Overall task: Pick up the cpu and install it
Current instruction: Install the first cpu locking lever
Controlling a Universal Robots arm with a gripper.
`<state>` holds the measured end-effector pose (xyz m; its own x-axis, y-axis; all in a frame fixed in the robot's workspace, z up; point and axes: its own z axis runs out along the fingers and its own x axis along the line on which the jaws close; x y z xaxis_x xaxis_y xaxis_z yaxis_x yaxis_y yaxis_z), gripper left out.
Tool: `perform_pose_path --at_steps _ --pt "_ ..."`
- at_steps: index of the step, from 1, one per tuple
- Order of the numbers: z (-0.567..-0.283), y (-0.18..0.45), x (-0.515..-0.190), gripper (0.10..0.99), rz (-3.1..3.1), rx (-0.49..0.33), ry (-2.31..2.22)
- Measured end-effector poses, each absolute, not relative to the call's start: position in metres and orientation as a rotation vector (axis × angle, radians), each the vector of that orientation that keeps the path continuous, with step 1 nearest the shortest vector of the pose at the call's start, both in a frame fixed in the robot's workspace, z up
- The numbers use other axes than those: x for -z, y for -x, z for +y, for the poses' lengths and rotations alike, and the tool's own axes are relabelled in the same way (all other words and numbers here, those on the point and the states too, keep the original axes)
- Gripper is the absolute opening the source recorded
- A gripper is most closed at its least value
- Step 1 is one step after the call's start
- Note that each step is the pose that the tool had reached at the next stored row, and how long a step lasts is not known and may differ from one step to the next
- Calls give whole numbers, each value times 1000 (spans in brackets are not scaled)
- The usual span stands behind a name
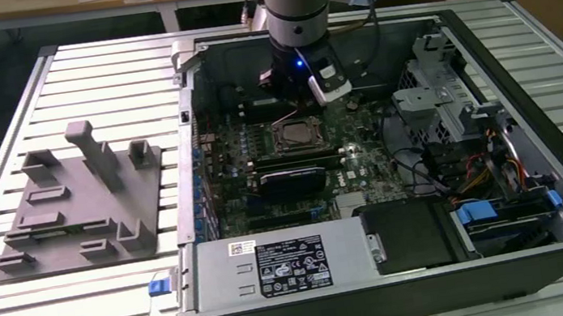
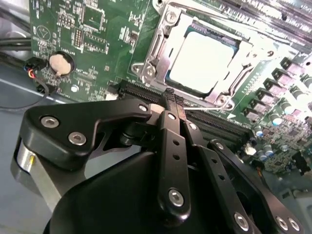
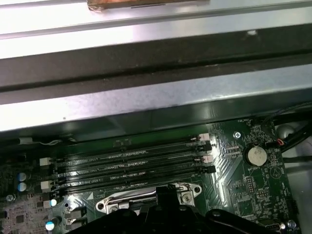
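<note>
The cpu [image 2: 204,61], a pale shiny square, lies flat inside the motherboard socket, whose metal frame [image 2: 152,54] surrounds it. In the exterior view the socket [image 1: 295,133] sits mid-board in the open computer case. My gripper [image 2: 170,97] hangs just above the board beside the socket, toward the memory slots, with its black fingers pressed together and nothing between them. In the exterior view the gripper [image 1: 290,95] is below the arm's wrist, at the far side of the socket. The first wrist view shows the gripper [image 3: 166,189] tip over the socket frame [image 3: 113,204].
The memory slots [image 3: 131,163] run along the case's far wall [image 3: 146,105]. A grey fixture block [image 1: 75,201] stands on the slatted table at the exterior view's left. The power supply [image 1: 274,265], drive cage [image 1: 437,97] and cables [image 1: 479,173] crowd the case.
</note>
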<state>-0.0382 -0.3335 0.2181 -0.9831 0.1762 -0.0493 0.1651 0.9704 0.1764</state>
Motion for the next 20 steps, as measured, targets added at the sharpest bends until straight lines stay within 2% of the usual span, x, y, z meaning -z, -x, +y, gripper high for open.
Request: perform_pose_path --at_steps 20 --pt "-331 38 -212 106 3048 -199 -268"
